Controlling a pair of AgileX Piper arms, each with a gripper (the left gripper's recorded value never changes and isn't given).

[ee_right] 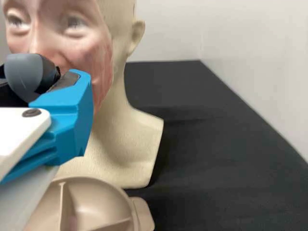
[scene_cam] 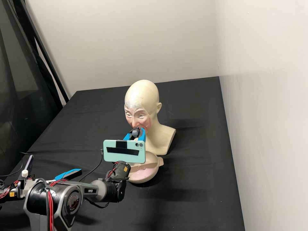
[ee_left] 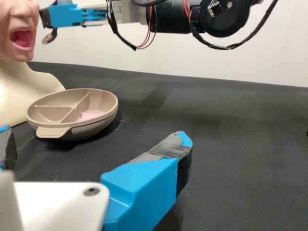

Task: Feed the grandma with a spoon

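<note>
No legible text; tiny white label on arm unreadable.

Black bench: matte top, cloth-like with faint creases, runs back to a plain off-white back wall. A second pale side wall stands along the bench's right edge and meets the back wall in a corner. On the left stands a dark glossy panel in a black frame (dim reflections, nothing readable). Lighting is even; soft shadows lie on the bench top.
</note>
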